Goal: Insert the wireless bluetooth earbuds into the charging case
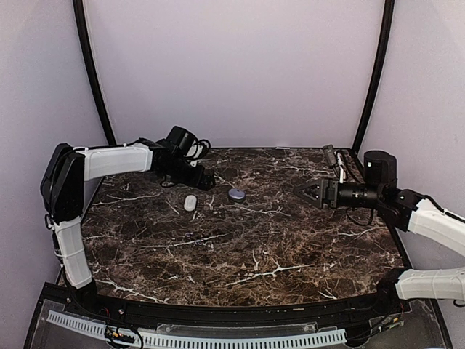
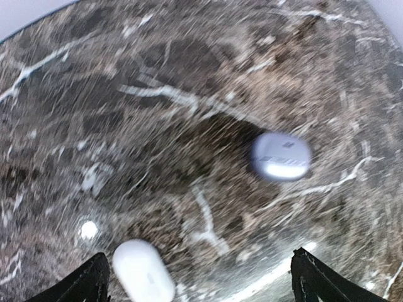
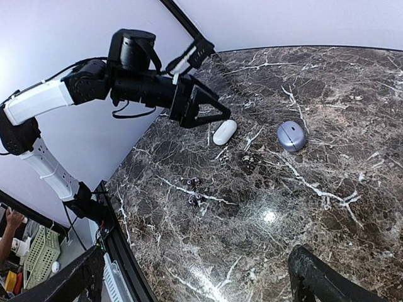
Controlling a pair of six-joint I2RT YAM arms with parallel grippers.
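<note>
The charging case point(image 1: 237, 195) point(image 2: 281, 156) point(image 3: 291, 135) lies shut on the marble, a lavender pebble. My left gripper point(image 1: 205, 180) point(image 2: 201, 290) point(image 3: 213, 112) hovers just left of it, open, with nothing between its fingers. A plain white oval pebble point(image 1: 190, 203) point(image 2: 143, 272) point(image 3: 224, 132) rests by its left finger point(image 2: 93, 283). My right gripper point(image 1: 308, 190) point(image 3: 196, 290) is open and empty, well right of the case. Two tiny dark-and-pale pieces point(image 3: 194, 182) point(image 3: 195, 199) sit nearer the front; I cannot tell whether they are the earbuds.
The dark marble table point(image 1: 240, 254) ends in a black rail along the front point(image 1: 218, 313). Pale walls point(image 1: 240, 73) and black poles point(image 1: 91, 73) close the back and sides. The small dark thing at the back right is the camera on my right gripper.
</note>
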